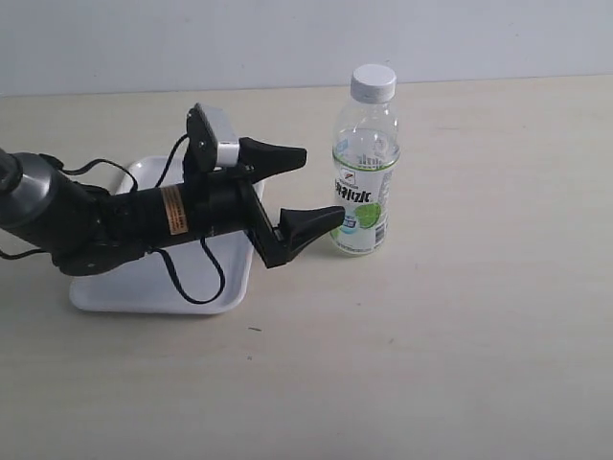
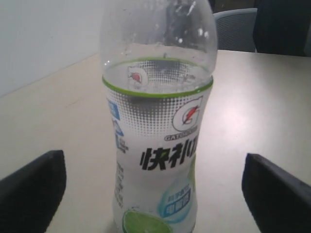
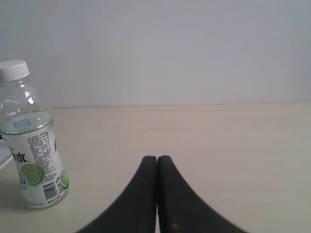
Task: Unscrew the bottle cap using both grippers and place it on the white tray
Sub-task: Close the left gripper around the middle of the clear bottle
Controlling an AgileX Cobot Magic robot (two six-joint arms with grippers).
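Note:
The bottle (image 1: 364,182) stands upright on the table, clear with a white and green label and a lime picture. Its white ribbed bottle cap (image 1: 373,82) sits screwed on the neck. My left gripper (image 1: 316,187) is open just left of the bottle, one finger near the label's lower part, the other higher and apart from it. In the left wrist view the bottle (image 2: 158,145) fills the middle between the two black fingertips (image 2: 31,187), with gaps on both sides. My right gripper (image 3: 156,160) is shut and empty, well away from the bottle (image 3: 34,155) and its cap (image 3: 13,70).
The white tray (image 1: 158,283) lies flat on the table under the left arm, partly covered by it and its cables. A pale wall runs behind the table. A grey chair back (image 2: 235,29) shows beyond the table's far edge.

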